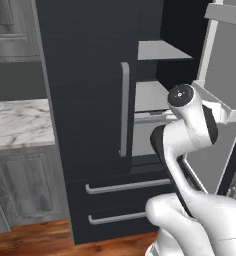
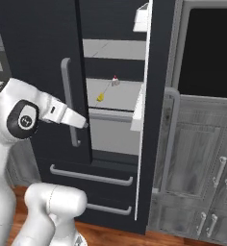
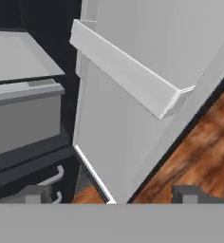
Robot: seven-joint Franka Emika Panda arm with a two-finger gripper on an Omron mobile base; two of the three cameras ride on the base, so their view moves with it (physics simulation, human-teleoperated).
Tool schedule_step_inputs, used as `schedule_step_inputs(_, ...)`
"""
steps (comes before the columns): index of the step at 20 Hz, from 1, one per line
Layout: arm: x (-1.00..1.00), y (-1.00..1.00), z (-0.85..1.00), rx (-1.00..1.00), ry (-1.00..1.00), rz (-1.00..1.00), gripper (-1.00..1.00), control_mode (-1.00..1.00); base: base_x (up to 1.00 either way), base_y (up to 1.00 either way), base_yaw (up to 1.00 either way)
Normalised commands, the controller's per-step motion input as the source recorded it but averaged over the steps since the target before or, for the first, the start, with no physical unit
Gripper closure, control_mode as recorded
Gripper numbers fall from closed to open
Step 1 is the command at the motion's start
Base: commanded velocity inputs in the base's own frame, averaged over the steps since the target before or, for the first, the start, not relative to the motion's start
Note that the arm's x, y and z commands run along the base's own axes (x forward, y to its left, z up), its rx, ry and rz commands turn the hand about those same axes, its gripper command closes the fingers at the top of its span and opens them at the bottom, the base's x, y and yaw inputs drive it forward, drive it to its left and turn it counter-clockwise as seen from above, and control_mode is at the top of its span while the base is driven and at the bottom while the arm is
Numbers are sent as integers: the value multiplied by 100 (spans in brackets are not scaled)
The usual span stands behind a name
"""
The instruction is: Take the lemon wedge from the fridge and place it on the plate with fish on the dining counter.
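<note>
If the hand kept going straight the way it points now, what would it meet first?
Probably the inner panel of the open fridge door, below its door shelf; that fills the middle of the hand view. Depth is unclear.

The white arm rises from its base and bends sharply at a dark-jointed elbow, its upper link standing nearly upright. In the right base view the forearm reaches forward and slightly downward from a round dark joint. In the hand view, the gripper shows two dark fingertips set well apart, with nothing between them.
</note>
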Motion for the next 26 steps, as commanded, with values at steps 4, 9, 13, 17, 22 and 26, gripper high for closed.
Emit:
schedule_step_inputs(4, 34, 78, 4, 28, 7, 55, -100, -100, 0, 0, 0)
schedule_step_inputs(9, 57, 63, 0, 3, 2, 6, -100, -100, 0, 0, 0)
schedule_step_inputs(13, 62, 94, 0, 16, -2, 21, -100, -100, 0, 0, 0)
schedule_step_inputs(17, 24, 42, -22, 40, -10, 25, -100, -100, 0, 0, 0)
schedule_step_inputs(22, 10, 17, -4, 3, -1, 3, -100, -100, 0, 0, 0)
schedule_step_inputs(26, 67, 28, -22, 2, -5, 5, -100, -100, 0, 0, 0)
